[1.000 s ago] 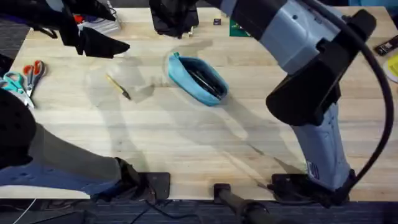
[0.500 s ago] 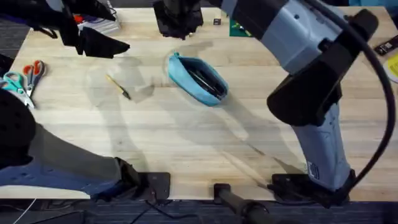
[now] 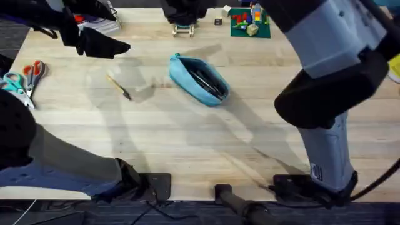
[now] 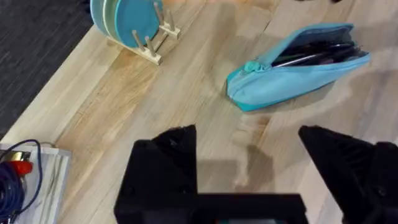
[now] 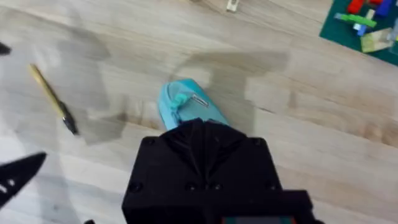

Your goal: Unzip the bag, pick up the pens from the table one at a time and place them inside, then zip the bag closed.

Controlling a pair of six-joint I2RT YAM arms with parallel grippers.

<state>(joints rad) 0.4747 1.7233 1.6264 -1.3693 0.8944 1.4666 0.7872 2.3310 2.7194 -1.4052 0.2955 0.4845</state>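
Observation:
The light blue bag (image 3: 197,79) lies unzipped on the table (image 3: 187,140), a little behind its middle. Dark pens (image 3: 207,82) rest inside the opening, also seen as pens (image 4: 318,54) in the bag (image 4: 292,78) from the left wrist. My left gripper (image 3: 106,42) hovers high over the far left, and the left gripper (image 4: 247,132) is open and holds nothing, well apart from the bag. My right gripper (image 3: 182,14) hangs above the bag's far end. The right gripper (image 5: 198,123) is shut, covering most of the bag (image 5: 179,102) below it.
A thin yellow stick with a dark tip (image 3: 119,87) lies left of the bag. Teal discs on a wooden stand (image 4: 127,25) stand at the far edge. A green plate with bricks (image 3: 250,22) sits far right of centre; scissors (image 3: 25,78) lie at the left edge.
My right arm has risen and drawn back toward the far edge, uncovering the green plate and the wooden stand. The left arm, bag and yellow stick have not moved.

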